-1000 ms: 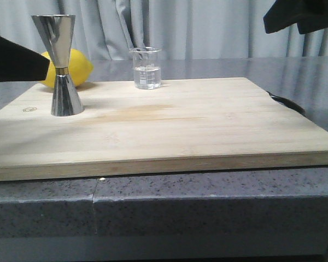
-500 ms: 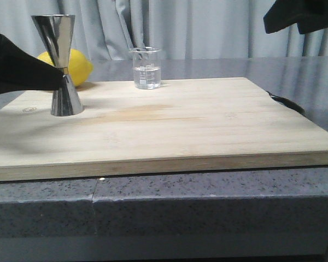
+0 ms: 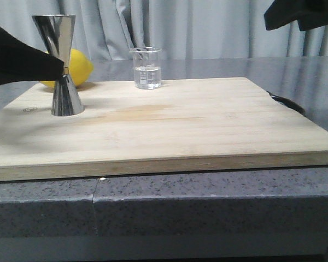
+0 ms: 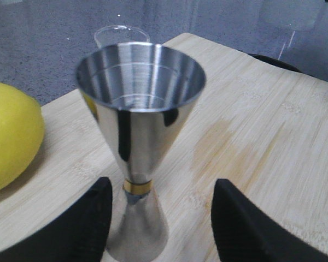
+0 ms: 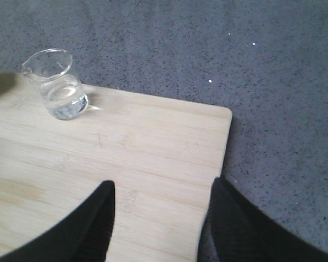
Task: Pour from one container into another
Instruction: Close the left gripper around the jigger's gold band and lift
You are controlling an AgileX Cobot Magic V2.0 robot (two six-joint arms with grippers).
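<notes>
Left gripper [image 4: 161,218] has its jaws apart on either side of the jigger [image 4: 138,147], level with the gold waist, not touching it as far as I can tell. Looks like it's there to steady it for the pour. The jigger stands upright on the wooden board [image 3: 208,125], lemon [image 3: 76,68] just behind. Right gripper [image 5: 161,218] is partly open too, hovering empty, well apart from the beaker [image 5: 56,84] of clear liquid at the board's far edge
</notes>
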